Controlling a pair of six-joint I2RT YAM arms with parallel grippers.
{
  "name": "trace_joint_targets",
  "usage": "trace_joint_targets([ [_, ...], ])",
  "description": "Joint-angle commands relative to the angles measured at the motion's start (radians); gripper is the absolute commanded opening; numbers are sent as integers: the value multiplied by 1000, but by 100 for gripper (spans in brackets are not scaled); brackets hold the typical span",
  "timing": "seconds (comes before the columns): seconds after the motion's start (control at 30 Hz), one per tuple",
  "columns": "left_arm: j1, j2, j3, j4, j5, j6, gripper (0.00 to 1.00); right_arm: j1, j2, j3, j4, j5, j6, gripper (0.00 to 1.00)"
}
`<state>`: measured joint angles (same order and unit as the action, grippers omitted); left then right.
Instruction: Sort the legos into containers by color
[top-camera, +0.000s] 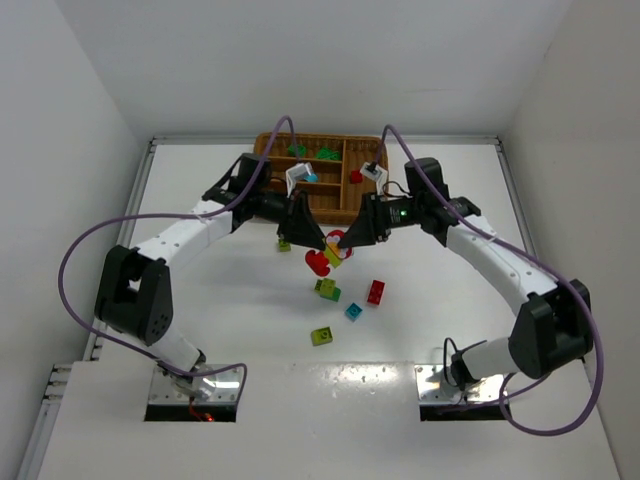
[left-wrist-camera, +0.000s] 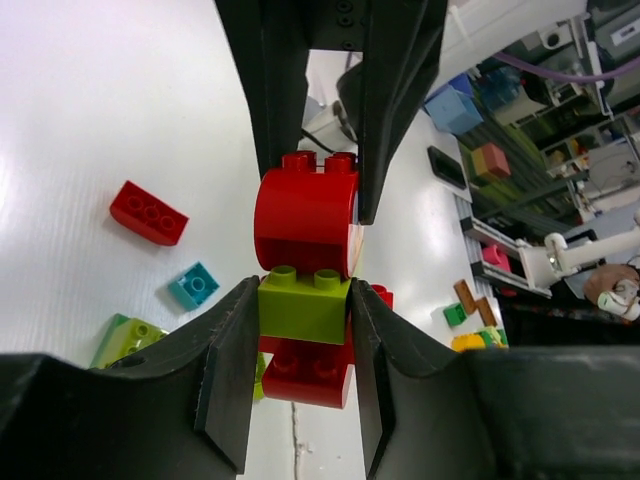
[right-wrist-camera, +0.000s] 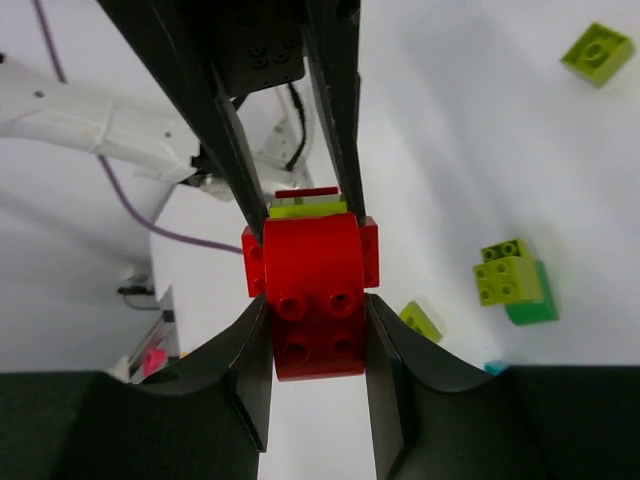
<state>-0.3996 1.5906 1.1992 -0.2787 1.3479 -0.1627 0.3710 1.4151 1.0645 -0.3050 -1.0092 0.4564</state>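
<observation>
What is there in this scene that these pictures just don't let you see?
Top view: the brick clump is too small to count, with the left gripper and right gripper shut over it.
Top view: the left arm and right arm hide the wicker tray's near compartments.
Right wrist view: the red brick hides most of the lime brick.

Multicolour clump (top-camera: 325, 258) of legos: a red rounded brick, a yellow-green brick and a red brick are stacked together. It is clamped from opposite ends in the jaws of the left gripper (left-wrist-camera: 305, 300) and the right gripper (right-wrist-camera: 315, 310). Loose bricks are scattered on the table (top-camera: 240, 320) nearby: red brick (top-camera: 376, 292), cyan brick (top-camera: 353, 311), yellow-green brick (top-camera: 321, 336), yellow-green-on-green stack (top-camera: 326, 289), small yellow-green piece (top-camera: 284, 244). In the wicker tray (top-camera: 320, 137), green pieces (top-camera: 327, 154) are seen at the far side, with a cyan piece (top-camera: 310, 177) and a red piece (top-camera: 356, 176) elsewhere.
</observation>
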Motion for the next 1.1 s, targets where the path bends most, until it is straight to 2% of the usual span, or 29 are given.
trace_joint_targets([
  [0.0, -2, -10, 31, 19, 1, 29, 0, 0, 2, 60, -61, 224, -53, 19],
  [0.2, 47, -20, 31, 19, -82, -11, 0, 0, -7, 60, -89, 440, -16, 19],
  [0.37, 68, -20, 22, 30, -125, -49, 0, 0, -16, 40, -40, 488, 33, 19],
  [0.47, 77, -20, 22, 53, -165, -87, 0, 0, -16, 40, -16, 572, 71, 19],
  [0.6, 114, 0, 22, 76, -344, -185, 0, 0, 88, 147, -58, 844, 152, 19],
  [0.63, 125, 14, 22, 76, -345, -195, 0, 0, 143, 191, -59, 930, 169, 19],
  [0.7, 139, 28, 22, 87, -394, -240, 0, 0, 208, 242, -78, 992, 179, 19],
  [0.77, 148, 28, 22, 87, -478, -273, 0, 11, 327, 394, -123, 1104, 166, 21],
  [0.97, 168, 6, 13, 78, -596, -307, 0, 2, 576, 613, -174, 1164, 154, 24],
  [1.07, 179, 6, 13, 78, -618, -330, 0, 2, 695, 735, -213, 1176, 154, 37],
])
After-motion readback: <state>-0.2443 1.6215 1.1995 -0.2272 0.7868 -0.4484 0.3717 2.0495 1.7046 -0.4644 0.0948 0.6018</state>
